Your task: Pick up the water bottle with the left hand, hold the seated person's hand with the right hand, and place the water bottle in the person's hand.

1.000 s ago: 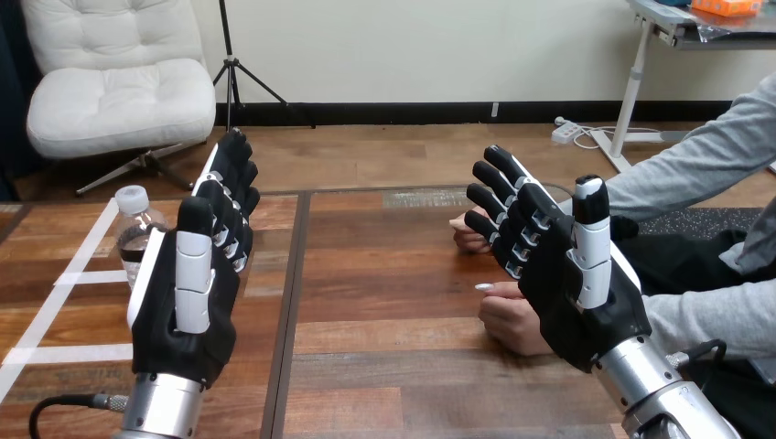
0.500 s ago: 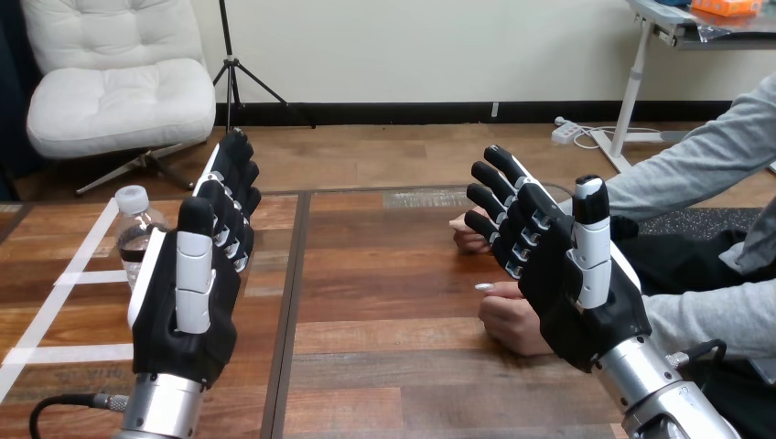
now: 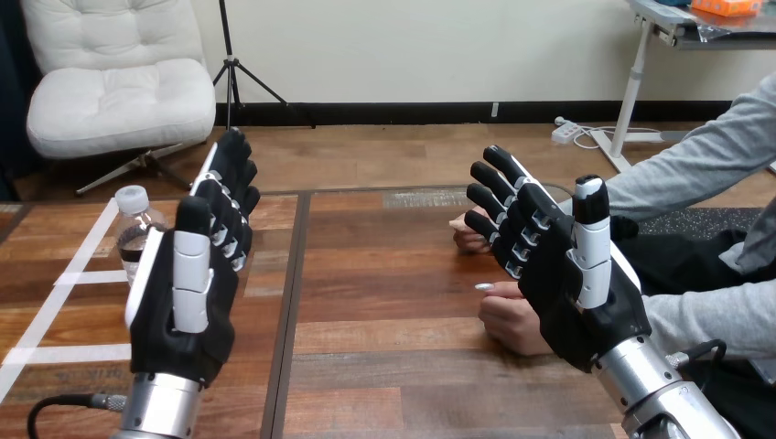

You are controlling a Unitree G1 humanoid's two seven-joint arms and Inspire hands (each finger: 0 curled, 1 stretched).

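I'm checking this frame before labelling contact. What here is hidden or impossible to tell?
Head view:
1. Water bottle: lower part hidden behind the left hand; contact cannot be told.
2. The person's nearer hand: partly behind the right hand; contact unclear.
3. The person's farther hand: mostly covered by the right hand's fingers.

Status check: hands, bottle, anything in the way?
Left hand open, upright beside water bottle, not gripping. Right hand open, in front of the person's nearer hand, no hold. Bottle upright on table, nothing blocking.
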